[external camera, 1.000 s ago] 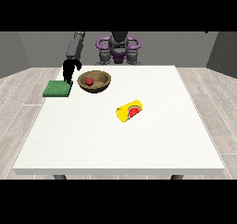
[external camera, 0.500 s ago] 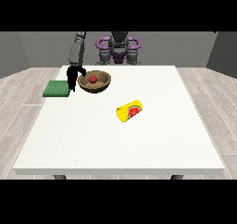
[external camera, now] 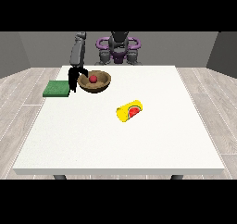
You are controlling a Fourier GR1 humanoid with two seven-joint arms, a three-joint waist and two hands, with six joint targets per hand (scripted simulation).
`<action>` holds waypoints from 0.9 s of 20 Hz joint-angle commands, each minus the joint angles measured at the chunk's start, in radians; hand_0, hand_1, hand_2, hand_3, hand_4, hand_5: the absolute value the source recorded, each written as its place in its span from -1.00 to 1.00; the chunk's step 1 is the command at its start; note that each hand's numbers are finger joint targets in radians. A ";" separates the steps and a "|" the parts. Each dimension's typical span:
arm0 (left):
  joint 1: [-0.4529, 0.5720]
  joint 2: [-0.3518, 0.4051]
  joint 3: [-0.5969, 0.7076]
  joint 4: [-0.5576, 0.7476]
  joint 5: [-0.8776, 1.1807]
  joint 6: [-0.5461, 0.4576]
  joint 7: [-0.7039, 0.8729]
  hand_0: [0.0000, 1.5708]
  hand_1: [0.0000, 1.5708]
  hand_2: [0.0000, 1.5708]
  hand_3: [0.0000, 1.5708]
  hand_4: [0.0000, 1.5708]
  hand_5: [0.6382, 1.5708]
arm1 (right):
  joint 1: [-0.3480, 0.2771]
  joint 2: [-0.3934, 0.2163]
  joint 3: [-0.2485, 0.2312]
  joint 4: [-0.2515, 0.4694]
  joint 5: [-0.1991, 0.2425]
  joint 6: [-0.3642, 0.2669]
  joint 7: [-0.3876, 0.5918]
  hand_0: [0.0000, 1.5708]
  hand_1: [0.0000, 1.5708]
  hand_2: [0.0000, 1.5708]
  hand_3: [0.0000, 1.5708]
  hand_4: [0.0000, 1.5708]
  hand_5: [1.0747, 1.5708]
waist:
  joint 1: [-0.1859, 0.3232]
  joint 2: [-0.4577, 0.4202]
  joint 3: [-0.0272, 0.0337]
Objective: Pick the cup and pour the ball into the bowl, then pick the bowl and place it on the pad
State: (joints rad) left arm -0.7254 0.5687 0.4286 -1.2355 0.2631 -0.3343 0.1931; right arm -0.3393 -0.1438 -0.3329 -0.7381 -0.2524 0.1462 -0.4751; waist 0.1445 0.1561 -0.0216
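Black against the white tabletop (external camera: 115, 140), my robot hand (external camera: 73, 79) at the view's left hangs fingers-down from its grey arm (external camera: 77, 54), right at the left rim of the bowl (external camera: 94, 82). One dark digit arcs over toward the rim, and the rest point down toward the surface just left of the bowl. It looks to be touching the bowl, but I cannot tell whether the fingers are spread, pressed together, or pinching the rim; they are too small and dark to read.

The bowl is brown and stands upright on the tabletop near the far left corner. The red ball (external camera: 93, 78) lies inside it, about at its middle.

Just left of my robot hand lies the pad (external camera: 57, 88), a flat green square at the tabletop's left edge. It sits close beside the bowl, with my robot hand between the two. The bowl is not on the pad.

Farther out, near the middle of the tabletop and well apart from the bowl, the cup (external camera: 129, 111) lies on its side. It is yellow, with a red picture on its side, which faces right and toward the camera.

My torso (external camera: 118, 49) stands behind the far edge. My other robot hand does not show over the tabletop.
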 commanded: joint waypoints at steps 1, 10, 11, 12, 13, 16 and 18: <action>-0.013 0.041 0.018 0.003 0.041 -0.027 0.035 -1.00 -1.00 -1.00 -1.00 0.30 0.93 | -0.074 -0.005 0.000 0.058 0.008 -0.051 0.038 -1.00 -1.00 -1.00 -1.00 -0.45 0.90 | 0.011 0.009 0.0222; 0.024 0.065 0.052 -0.018 0.058 -0.034 -0.020 -1.00 -1.00 -1.00 -1.00 0.30 0.92 | -0.041 -0.003 -0.033 0.145 0.015 -0.183 0.058 0.12 0.12 -0.26 -1.00 -0.23 0.77 | 0.032 0.083 0.0212; 0.014 0.068 0.058 -0.027 0.085 -0.059 -0.021 -1.00 -1.00 -1.00 -1.00 0.30 0.92 | -0.011 -0.021 -0.029 0.166 0.033 -0.192 0.061 0.89 0.89 1.00 -0.43 -0.21 0.68 | 0.061 0.114 0.0212; -0.028 0.097 0.058 -0.037 0.095 -0.057 0.020 -1.00 -1.00 -1.00 -1.00 0.30 0.92 | -0.012 -0.033 -0.024 0.171 0.057 -0.228 0.046 1.00 1.00 1.00 0.00 0.07 0.66 | 0.073 0.118 0.0226; -0.019 0.080 0.059 -0.025 0.102 -0.051 0.022 -1.00 -1.00 -1.00 -1.00 0.30 0.93 | 0.026 -0.054 -0.012 0.164 0.078 -0.220 0.032 1.00 1.00 1.00 0.97 0.16 0.59 | 0.046 0.124 0.0219; -0.030 0.107 0.073 -0.021 0.115 -0.062 0.031 -1.00 -1.00 -1.00 -1.00 0.36 0.90 | 0.054 -0.078 -0.005 0.147 0.099 -0.268 0.037 1.00 1.00 1.00 0.99 0.15 0.69 | 0.054 0.122 0.0206; -0.024 0.102 0.072 -0.012 0.117 -0.067 0.023 -1.00 -1.00 -1.00 -1.00 0.42 0.89 | 0.059 -0.084 0.012 0.118 0.113 -0.295 0.053 1.00 1.00 1.00 0.80 0.17 0.82 | 0.046 0.109 0.0191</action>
State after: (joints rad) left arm -0.7414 0.6596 0.4910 -1.2544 0.3639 -0.3922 0.2116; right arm -0.3549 -0.1597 -0.3359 -0.7202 -0.2125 -0.0625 -0.5467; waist 0.2030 0.2149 -0.0320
